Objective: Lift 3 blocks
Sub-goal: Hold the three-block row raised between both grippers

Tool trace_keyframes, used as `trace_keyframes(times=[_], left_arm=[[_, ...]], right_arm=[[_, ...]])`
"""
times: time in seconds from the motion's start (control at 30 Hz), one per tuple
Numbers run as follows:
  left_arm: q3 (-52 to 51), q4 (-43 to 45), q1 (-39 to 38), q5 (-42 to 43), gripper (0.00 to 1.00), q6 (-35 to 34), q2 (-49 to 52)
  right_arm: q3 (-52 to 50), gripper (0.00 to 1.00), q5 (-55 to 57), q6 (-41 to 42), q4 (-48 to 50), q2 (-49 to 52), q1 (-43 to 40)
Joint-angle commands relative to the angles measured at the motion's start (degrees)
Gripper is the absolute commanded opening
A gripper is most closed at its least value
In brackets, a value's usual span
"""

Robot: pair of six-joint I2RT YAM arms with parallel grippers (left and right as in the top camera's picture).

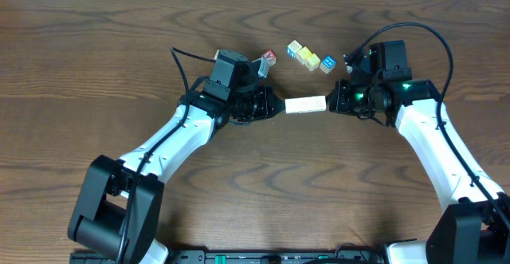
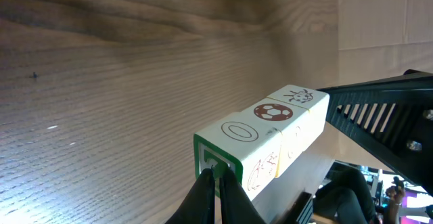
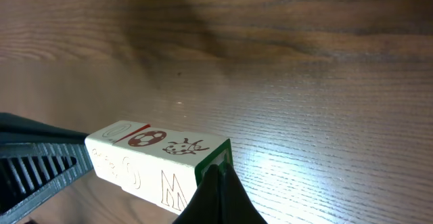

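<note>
Squeezing three cream blocks (image 1: 306, 104) end to end between left gripper (image 1: 275, 104) and right gripper (image 1: 333, 103), both with fingers together, tips on the end faces. Risk: uneven push buckles the row and the football-print middle block (image 2: 272, 111) drops. Coloured cubes (image 1: 307, 55) lie beyond.

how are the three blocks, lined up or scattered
Lined up: the blocks touch end to end, pressed between left gripper and right gripper.

The blocks (image 1: 306, 104) are sitting in a touching row between the left gripper (image 1: 278, 105) and the right gripper (image 1: 331, 103). Behind them, more cubes (image 1: 310, 57) are lying on the table (image 1: 96, 49), one cube (image 1: 268, 57) just beside the left arm (image 1: 183, 128).
</note>
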Motion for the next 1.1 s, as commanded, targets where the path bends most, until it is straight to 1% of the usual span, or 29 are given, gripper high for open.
trace_keyframes(times=[0.0,1.07], left_arm=[[0.8,1.7,-2.1,7.1,0.07,-0.1,-1.9],[0.8,1.7,-2.1,7.3,0.07,0.0,-2.2]], right_arm=[[0.7,0.01,-9.7,1.6,-0.1,-0.3,5.5],[0.7,0.01,-9.1,2.4,0.2,-0.3,6.2]])
